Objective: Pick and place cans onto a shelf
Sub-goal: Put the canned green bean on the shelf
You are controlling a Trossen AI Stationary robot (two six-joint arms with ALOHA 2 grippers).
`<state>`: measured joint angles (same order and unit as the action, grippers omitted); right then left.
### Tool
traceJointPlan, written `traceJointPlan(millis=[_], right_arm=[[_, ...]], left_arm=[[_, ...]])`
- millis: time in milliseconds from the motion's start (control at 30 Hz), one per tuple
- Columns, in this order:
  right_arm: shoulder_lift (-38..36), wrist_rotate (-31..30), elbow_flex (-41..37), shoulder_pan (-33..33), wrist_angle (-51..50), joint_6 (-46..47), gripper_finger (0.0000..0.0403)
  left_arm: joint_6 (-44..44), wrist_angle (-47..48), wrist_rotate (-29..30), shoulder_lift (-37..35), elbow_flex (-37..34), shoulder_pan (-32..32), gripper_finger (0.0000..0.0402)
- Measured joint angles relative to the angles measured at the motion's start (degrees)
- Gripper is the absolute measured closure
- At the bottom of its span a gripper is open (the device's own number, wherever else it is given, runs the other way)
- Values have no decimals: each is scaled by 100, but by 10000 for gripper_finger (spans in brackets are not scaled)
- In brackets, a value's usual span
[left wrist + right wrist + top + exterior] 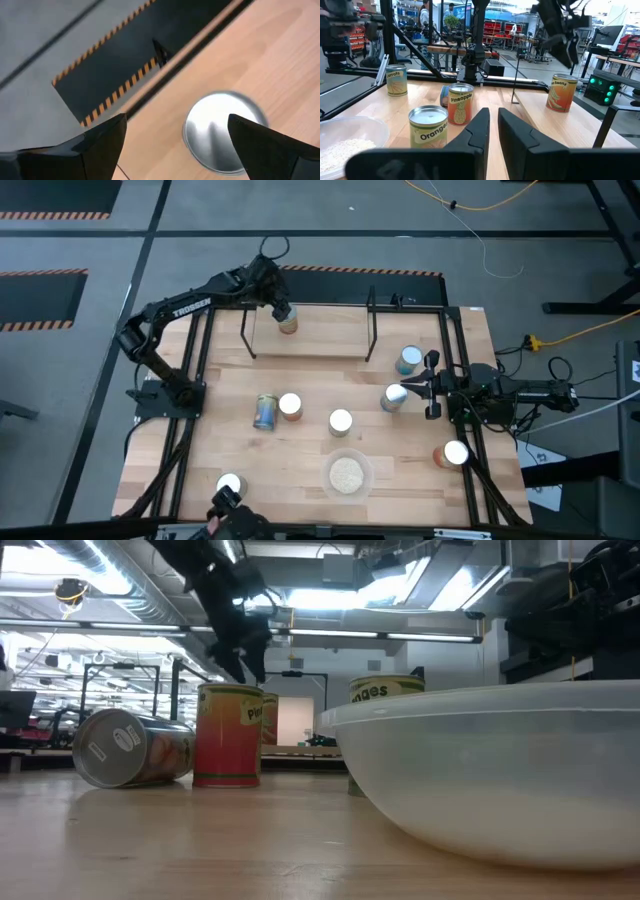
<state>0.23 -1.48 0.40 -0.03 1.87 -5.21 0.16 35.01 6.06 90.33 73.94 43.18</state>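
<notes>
One orange-labelled can (pixel 288 323) stands upright on the shelf (pixel 325 340) at the table's far side. My left gripper (pixel 281 307) hovers open just above it, slanting down. In the left wrist view the can's silver top (pixel 222 131) lies between the two spread fingers, nearer one of them, with no touch showing. Several more cans stand on the tabletop: two blue ones (pixel 408 360) (pixel 393 397), one lying on its side (pixel 265 412), others upright (pixel 290 406) (pixel 340 421). My right gripper (pixel 493 134) waits level at the right edge, nearly shut and empty.
A clear bowl of pale grains (pixel 347 473) sits near the front edge. Two more cans stand at the front left (pixel 229 484) and right (pixel 452 452). The shelf's black uprights (pixel 372 325) flank the can. Bare shelf board lies to the can's right.
</notes>
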Motion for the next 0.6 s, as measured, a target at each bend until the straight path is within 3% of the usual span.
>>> traceJointPlan(millis=[367, 600], right_arm=[[1, 0, 0, -2, 0, 0, 358], [-1, 0, 0, -4, 0, 0, 358]], left_arm=[[-3, -94, -43, 401, 12, 0, 63], [-13, -126, -62, 408, 12, -13, 105]])
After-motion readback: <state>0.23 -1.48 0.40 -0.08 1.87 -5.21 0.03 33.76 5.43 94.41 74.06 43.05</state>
